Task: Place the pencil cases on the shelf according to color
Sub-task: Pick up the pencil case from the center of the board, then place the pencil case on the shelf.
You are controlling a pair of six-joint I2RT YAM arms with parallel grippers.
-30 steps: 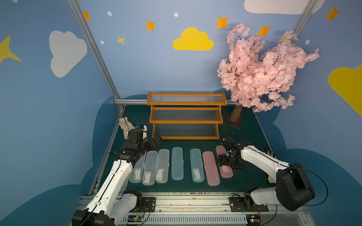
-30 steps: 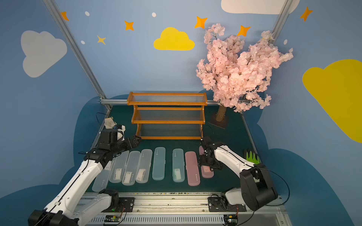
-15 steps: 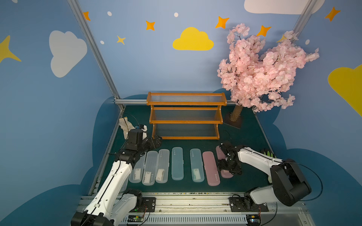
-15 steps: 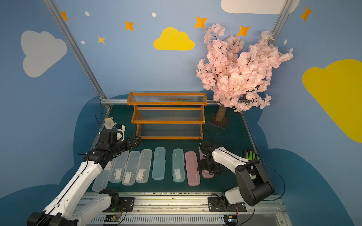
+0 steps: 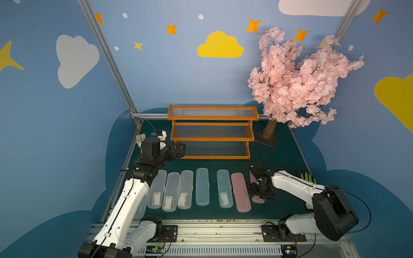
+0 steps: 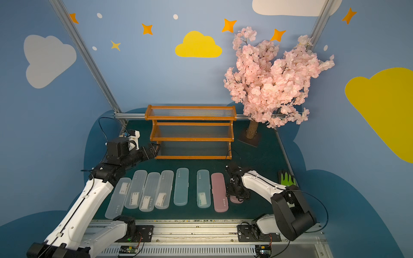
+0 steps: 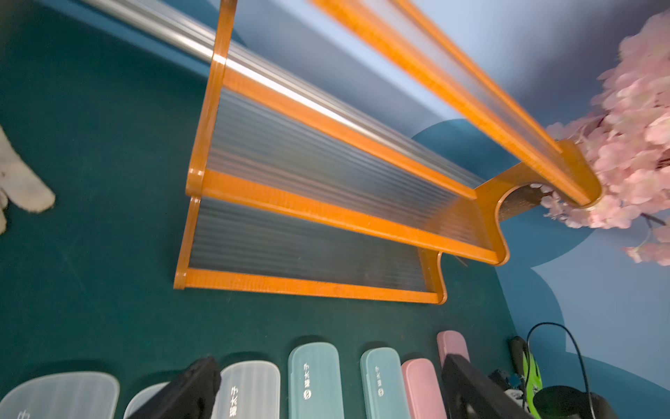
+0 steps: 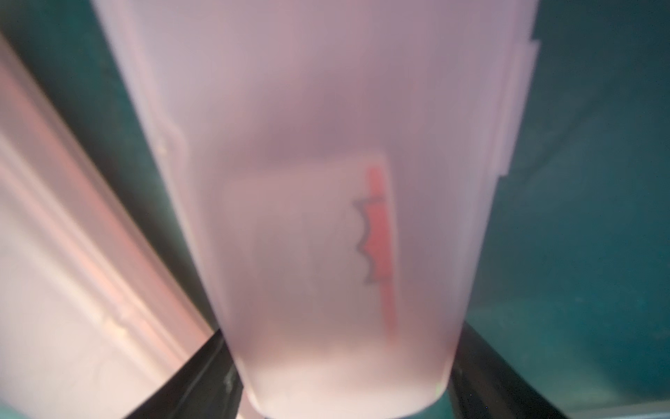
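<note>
**Pink pencil case, right end of the row, held in the right jaws**

We list one pink pencil case point(image 8: 326, 145) lying at the right end of the row on the green surface point(image 5: 279, 156). A label with a red mark shows through it. The right gripper point(image 5: 261, 194) stands over it, jaws pressed against both long edges.

Just beside it lies the second pink case point(image 5: 240, 192). Next come two pale blue cases point(image 5: 202, 186), then four clear frosted cases point(image 6: 149, 191) packed close, the last partly under the left arm. We count eight in all, lengthwise in front of the orange-brown shelf point(image 5: 212, 139).

The left gripper point(image 5: 180, 149) hovers near the shelf's lower left corner, jaws wide apart.

Outlying items:
- a green glove point(image 5: 306, 177) by the right arm
- a white glove point(image 7: 25, 185) left of the shelf
- a pink blossom tree point(image 5: 297, 84) at the back right
</note>
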